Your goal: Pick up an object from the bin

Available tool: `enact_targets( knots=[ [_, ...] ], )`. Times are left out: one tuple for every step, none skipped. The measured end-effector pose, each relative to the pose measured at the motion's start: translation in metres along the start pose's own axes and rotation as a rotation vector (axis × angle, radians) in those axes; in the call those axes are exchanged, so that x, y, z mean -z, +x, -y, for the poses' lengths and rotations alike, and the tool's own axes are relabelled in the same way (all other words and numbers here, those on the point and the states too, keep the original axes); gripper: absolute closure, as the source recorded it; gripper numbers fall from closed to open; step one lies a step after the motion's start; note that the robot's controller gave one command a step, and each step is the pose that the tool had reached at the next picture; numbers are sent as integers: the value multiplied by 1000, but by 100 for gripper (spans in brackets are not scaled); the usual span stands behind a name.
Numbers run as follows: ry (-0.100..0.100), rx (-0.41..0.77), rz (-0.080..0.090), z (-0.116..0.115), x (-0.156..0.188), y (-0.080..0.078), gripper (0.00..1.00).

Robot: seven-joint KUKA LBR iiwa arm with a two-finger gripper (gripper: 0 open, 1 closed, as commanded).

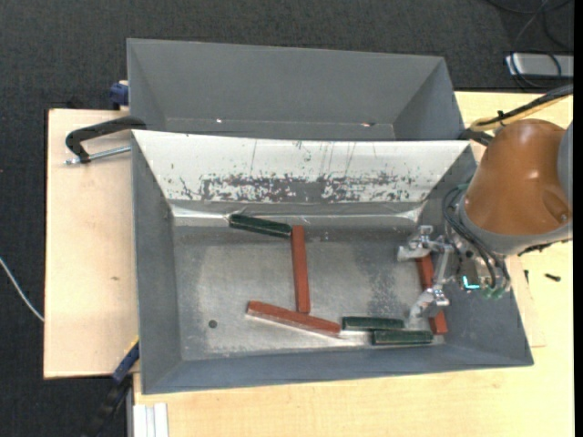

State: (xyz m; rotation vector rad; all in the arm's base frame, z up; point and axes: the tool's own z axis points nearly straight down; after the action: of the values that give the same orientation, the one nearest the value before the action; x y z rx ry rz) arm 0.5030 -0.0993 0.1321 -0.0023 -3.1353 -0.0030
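Progress: pretty early by the look of it, nothing's lifted, every stick is lying flat on the floor of the bin (155, 244).
Jaws: spread wide, down low by the right wall, with the fingers (414, 249) either end of a red stick (426, 273), not pinching it as far as anyone can tell.
Where it is: tight along the right wall, lower end next to two dark green sticks (401, 338).
Looks: slim straight bar, dull brick red, upper end hidden under the arm (515, 185).
Left to do: close up, grip, lift it clear.
Catch: the wall's right there, so it's probably cramped.
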Motion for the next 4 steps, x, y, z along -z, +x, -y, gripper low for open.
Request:
enact_targets(
  knots=[
    [1, 1, 7, 0, 3, -2, 0],
    [5, 101, 14, -20, -22, -3, 0],
    [1, 160, 7, -37, -43, -4, 0],
    [8, 236, -6, -42, -46, -2, 100]
  ],
)
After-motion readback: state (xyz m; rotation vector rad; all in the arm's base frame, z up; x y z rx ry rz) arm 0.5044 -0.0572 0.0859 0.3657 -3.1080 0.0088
